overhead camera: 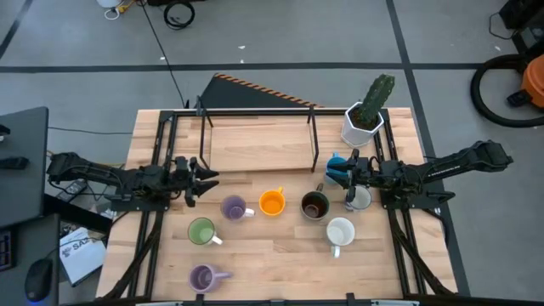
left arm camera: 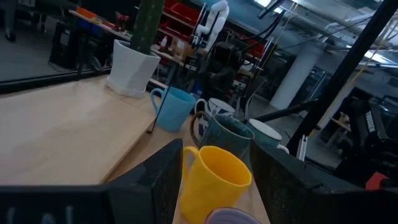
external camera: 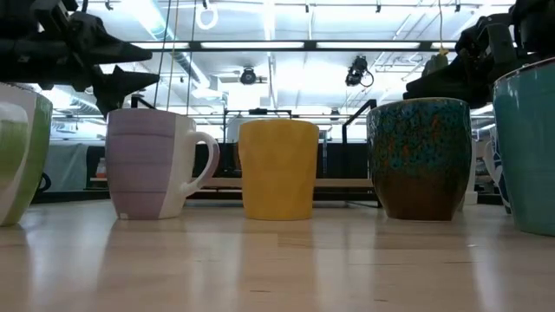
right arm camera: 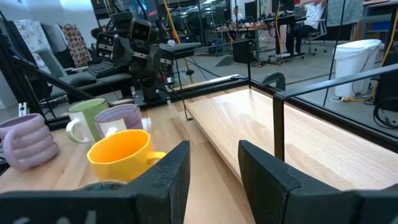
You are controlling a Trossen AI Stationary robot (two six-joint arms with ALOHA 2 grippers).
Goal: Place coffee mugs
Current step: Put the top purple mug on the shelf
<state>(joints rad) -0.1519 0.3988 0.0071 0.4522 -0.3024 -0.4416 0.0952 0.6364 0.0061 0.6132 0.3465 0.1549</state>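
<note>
Several coffee mugs stand on the wooden table: purple, orange, dark brown, white, green, a second purple, blue, and another white partly under the right arm. My left gripper hovers open at the left, level, pointing toward the orange mug without touching it. My right gripper hovers open at the right beside the blue mug, with nothing between its fingers.
A raised wooden shelf on black metal legs stands at the table's far middle. A white faceted pot with a cactus sits at the far right corner. Bare tabletop lies along the near edge, right of the near purple mug.
</note>
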